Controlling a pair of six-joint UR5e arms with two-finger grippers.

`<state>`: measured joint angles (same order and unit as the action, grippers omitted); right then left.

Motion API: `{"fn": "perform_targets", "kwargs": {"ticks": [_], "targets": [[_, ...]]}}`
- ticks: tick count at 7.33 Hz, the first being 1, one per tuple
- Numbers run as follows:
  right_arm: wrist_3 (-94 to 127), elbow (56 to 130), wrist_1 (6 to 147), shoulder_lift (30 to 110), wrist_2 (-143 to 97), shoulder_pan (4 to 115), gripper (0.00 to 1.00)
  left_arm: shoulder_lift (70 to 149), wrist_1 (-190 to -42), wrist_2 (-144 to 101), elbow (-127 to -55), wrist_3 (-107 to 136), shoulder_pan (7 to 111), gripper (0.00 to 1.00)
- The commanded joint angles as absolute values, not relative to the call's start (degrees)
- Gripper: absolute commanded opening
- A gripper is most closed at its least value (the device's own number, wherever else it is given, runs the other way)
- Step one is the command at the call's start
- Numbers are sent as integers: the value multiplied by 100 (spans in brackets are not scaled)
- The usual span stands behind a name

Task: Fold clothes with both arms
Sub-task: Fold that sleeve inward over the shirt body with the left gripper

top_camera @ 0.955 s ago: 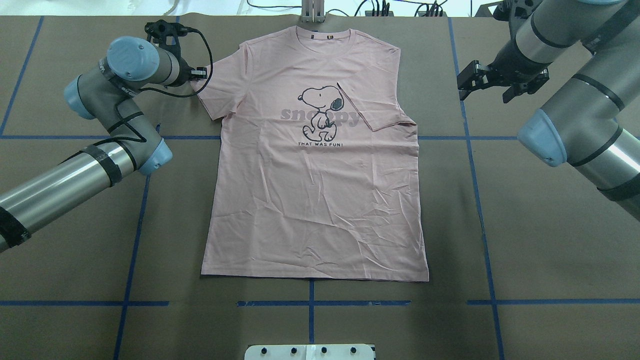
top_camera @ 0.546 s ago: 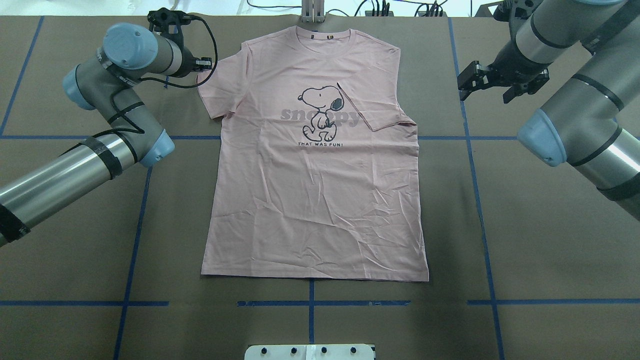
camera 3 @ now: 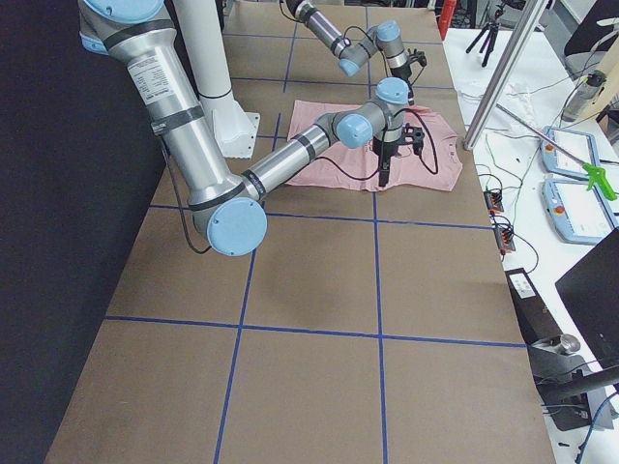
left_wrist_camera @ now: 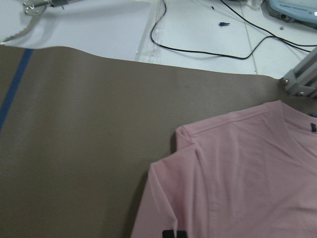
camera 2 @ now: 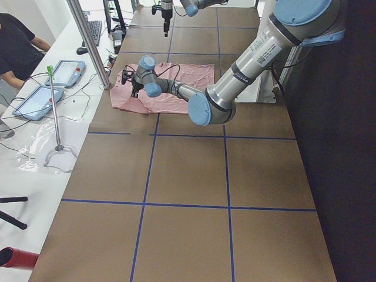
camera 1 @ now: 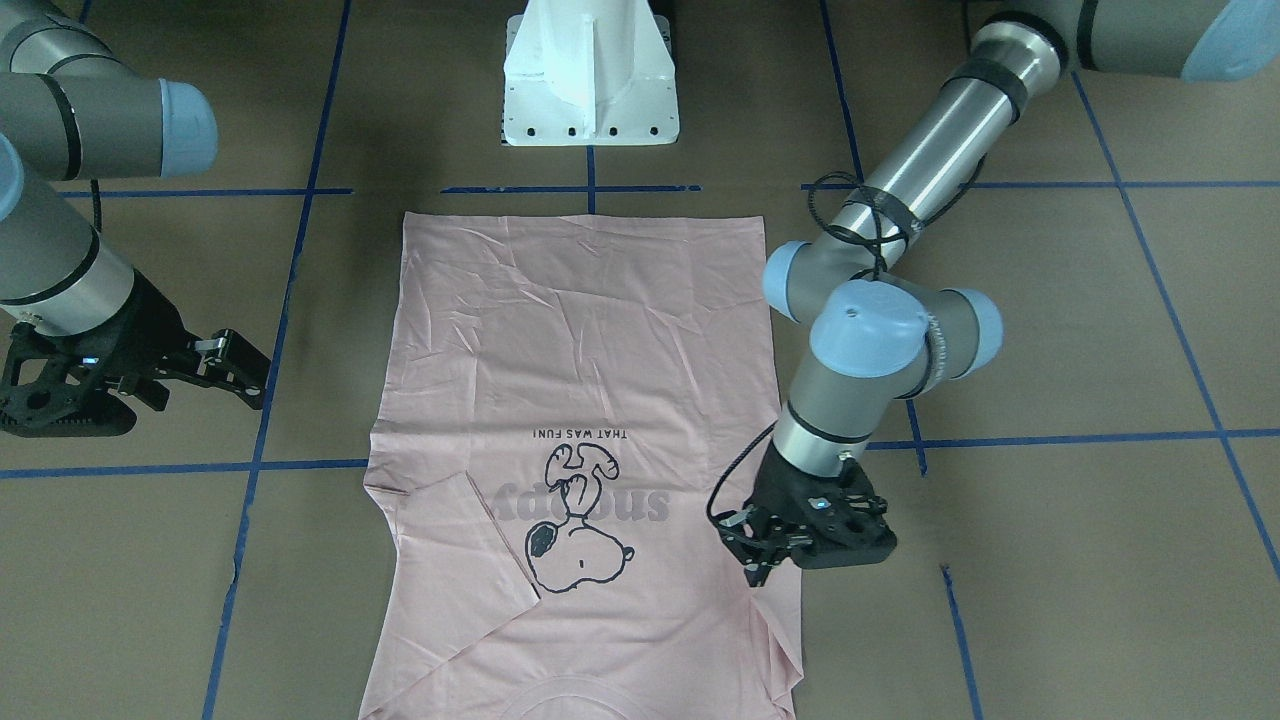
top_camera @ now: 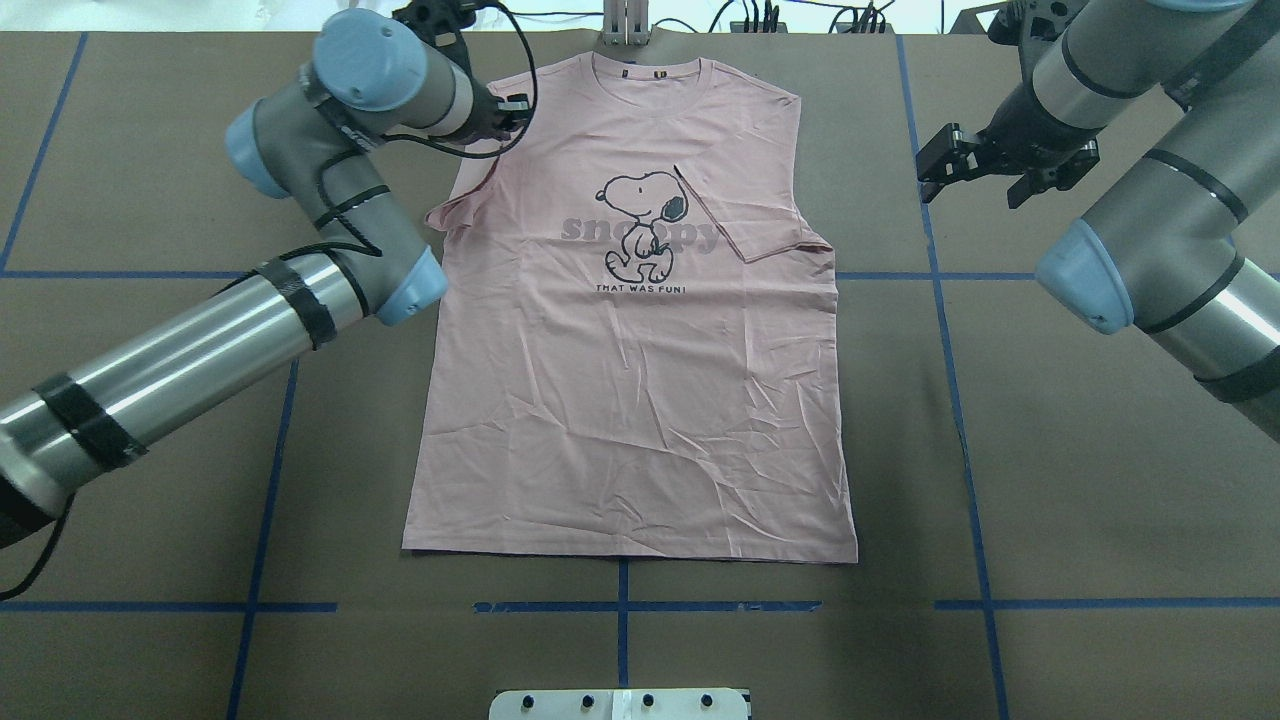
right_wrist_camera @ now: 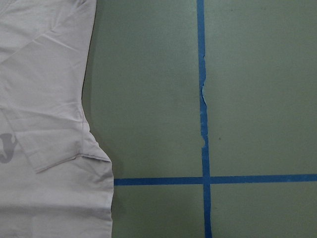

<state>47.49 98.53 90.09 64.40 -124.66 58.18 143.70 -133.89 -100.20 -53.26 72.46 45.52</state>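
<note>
The pale pink T-shirt (top_camera: 630, 400) lies face up on the brown table, collar at the far edge. It also shows in the front view (camera 1: 580, 360). Its sleeve on my right side lies folded onto the print (top_camera: 750, 225). My left gripper (top_camera: 514, 103) is shut on the other sleeve (top_camera: 455, 205), which is lifted and pulled in over the shoulder. It is also in the front view (camera 1: 758, 568). The left wrist view shows the doubled sleeve (left_wrist_camera: 198, 163). My right gripper (top_camera: 932, 165) hangs open and empty beside the shirt's right shoulder, off the cloth (camera 1: 245, 372).
The white pedestal base (camera 1: 590, 80) stands at the table's near edge. A metal post (top_camera: 625, 20) and cables sit just beyond the collar. Blue tape lines (top_camera: 940, 300) grid the table. A side bench holds tablets (camera 2: 64, 70), with an operator (camera 2: 17, 41) behind it.
My left gripper has moved right and toward the collar, drawing the sleeve with it in over the shirt's shoulder. The right arm has not moved.
</note>
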Motion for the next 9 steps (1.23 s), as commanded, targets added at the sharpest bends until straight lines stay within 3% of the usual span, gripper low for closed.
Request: {"fn": "perform_targets", "kwargs": {"ticks": [1,3,4,5,7,9], "targets": [[4746,9844,9009,6451,-12472,5818,100,15001,-13412,-9624,-4730,7733,4272,0],[4746,9844,9009,6451,-12463,5810,100,15012,-13491,-9598,-4623,7752,4263,0],[4737,9792,9009,6442,-12463,5801,100,15003,-13543,-9606,-4623,7735,4254,68],[4737,9791,9009,6442,-12463,5801,100,15020,-13570,-9615,-4649,7752,4228,100],[4755,9808,9009,6442,-12472,5792,100,14977,-13588,-9738,-4928,7709,4219,100],[4912,10140,8991,6643,-12419,5566,100,14304,-13047,-10665,-6144,7664,4219,100]]}}
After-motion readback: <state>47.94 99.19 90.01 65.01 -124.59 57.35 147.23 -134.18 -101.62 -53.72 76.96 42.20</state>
